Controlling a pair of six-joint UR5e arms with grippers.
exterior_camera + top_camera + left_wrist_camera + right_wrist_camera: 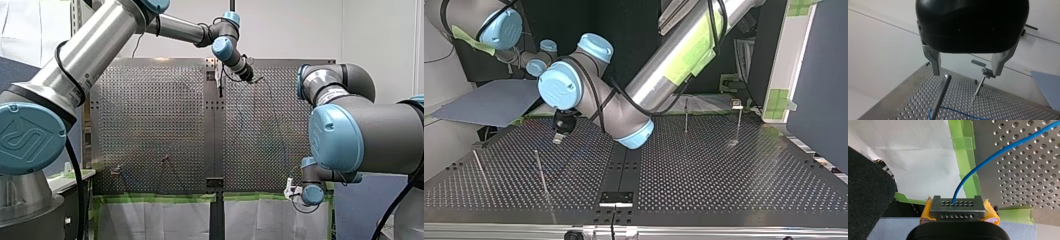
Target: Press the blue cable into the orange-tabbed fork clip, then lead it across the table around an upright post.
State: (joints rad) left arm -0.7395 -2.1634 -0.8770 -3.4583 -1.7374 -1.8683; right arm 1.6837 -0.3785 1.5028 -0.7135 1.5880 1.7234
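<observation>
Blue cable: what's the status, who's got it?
Right gripper shut on blue cable. Left gripper open, empty, by upright post. Nothing blocking seen.

Cable [953, 110] beside post [941, 93], on table [1003, 105]

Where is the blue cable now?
Right wrist view: the thin blue cable, clamped in my yellow-padded right gripper, runs out over the perforated metal table.

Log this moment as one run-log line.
left gripper: open, grey upright metal post ahead | right gripper: shut on thin blue cable, at green-taped table edge | cable: passes post's foot
</observation>
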